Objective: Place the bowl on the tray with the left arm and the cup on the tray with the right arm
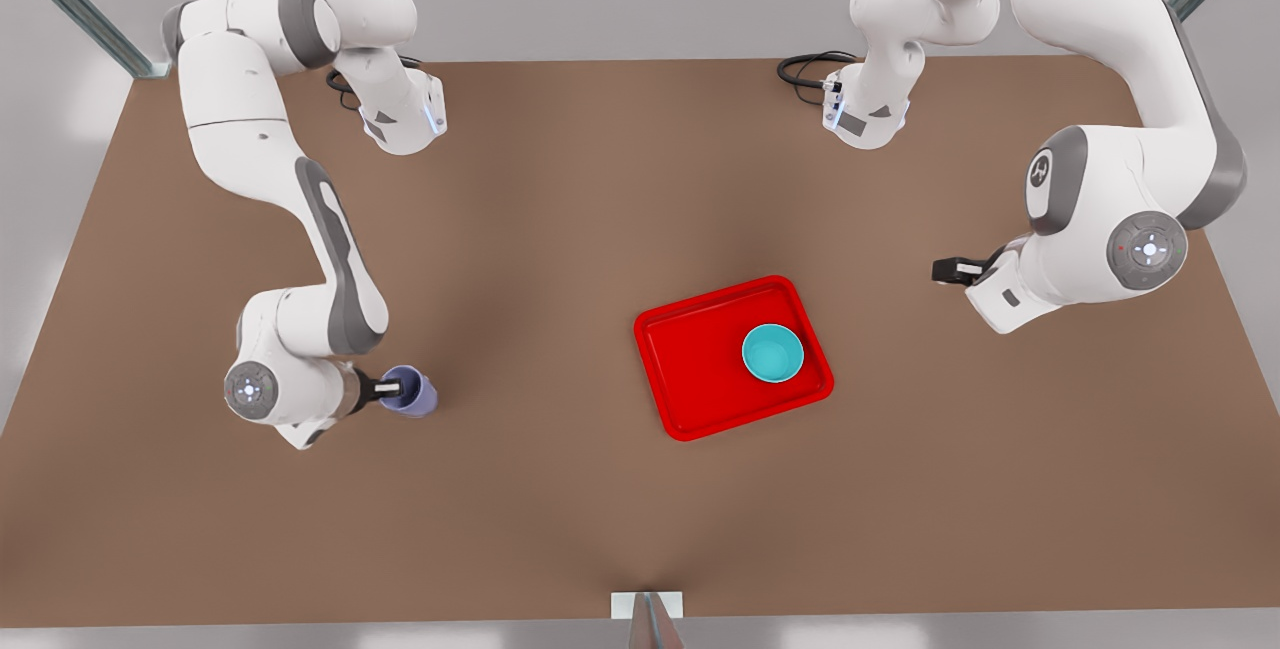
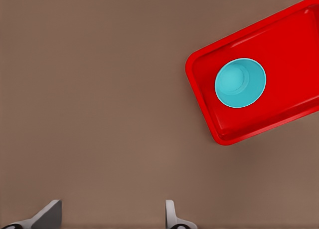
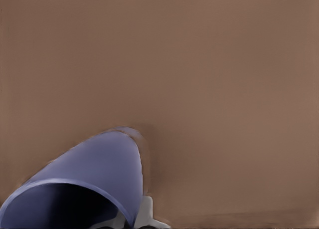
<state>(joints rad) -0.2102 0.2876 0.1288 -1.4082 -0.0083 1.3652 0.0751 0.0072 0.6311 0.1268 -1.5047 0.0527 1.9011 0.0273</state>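
The teal bowl (image 1: 772, 352) (image 2: 240, 83) stands upright inside the red tray (image 1: 700, 369) (image 2: 294, 44), toward the end of the tray on the front view's right. My left gripper (image 1: 955, 271) (image 2: 110, 216) hovers open and empty over bare table, off the tray on the front view's right. The lavender cup (image 1: 412, 393) (image 3: 94, 174) is far from the tray on the front view's left. My right gripper (image 1: 392, 389) (image 3: 124, 220) is shut on the cup's rim, with one finger (image 3: 145, 212) outside the wall.
The brown table (image 1: 600, 179) stretches wide between the cup and the tray. Both arm bases and black cables (image 1: 805, 69) sit at the far edge. A metal post (image 1: 648, 619) stands at the middle of the near edge.
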